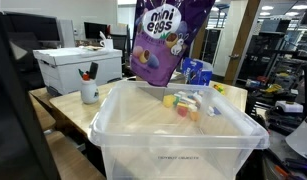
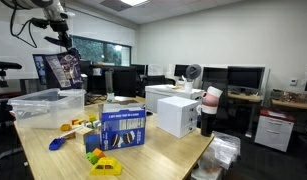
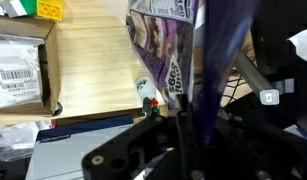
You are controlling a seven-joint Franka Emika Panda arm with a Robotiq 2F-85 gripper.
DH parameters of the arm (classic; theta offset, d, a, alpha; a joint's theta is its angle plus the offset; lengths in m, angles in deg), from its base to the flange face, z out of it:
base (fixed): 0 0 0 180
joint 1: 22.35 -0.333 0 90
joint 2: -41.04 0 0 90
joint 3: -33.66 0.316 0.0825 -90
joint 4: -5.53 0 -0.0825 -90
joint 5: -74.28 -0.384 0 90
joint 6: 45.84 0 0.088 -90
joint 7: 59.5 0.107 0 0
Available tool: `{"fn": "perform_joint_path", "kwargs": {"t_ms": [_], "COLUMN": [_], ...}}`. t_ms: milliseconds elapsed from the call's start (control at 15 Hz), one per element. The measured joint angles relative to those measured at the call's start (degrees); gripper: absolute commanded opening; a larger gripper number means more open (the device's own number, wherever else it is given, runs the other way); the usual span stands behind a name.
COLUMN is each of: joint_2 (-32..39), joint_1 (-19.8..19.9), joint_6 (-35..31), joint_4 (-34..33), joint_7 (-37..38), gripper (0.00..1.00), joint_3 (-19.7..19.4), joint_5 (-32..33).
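Exterior view: mini-eggs bag (image 1: 161, 40) hanging above clear bin (image 1: 173, 135) at the tabletop (image 1: 68, 105) near edge.
Exterior view: claw (image 2: 59, 44) clamped on the bag's top.
Wrist view: bag pinched, tabletop below.
Step, judged: carry, mid-air. Any lowering calls for clearing the bin's rim.

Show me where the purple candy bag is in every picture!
In an exterior view: the purple candy bag hangs top middle, above the clear bin.
In an exterior view: small, far left, over that bin.
Wrist view: down the middle, from the top edge.
Shared landmark: the wooden table.
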Motion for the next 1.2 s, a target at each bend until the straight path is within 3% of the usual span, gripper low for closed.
{"fn": "perform_joint_path", "kwargs": {"t_ms": [267, 533, 1000, 1200], "joint_2": [2.53, 5.56, 15.50, 23.73], "joint_1": [-0.01, -0.03, 0.95, 2.84], "joint_6": [2.31, 7.90, 17.03, 19.40], "joint_4": [0.06, -0.68, -6.34, -13.03], "joint_7": [-6.30, -18.78, -38.79, -47.86], "gripper": [0.04, 0.04, 0.04, 0.04], "joint_3": [-0.01, -0.84, -3.37, -3.59], "joint_5": [-6.40, -13.91, -16.37, -16.32]}}
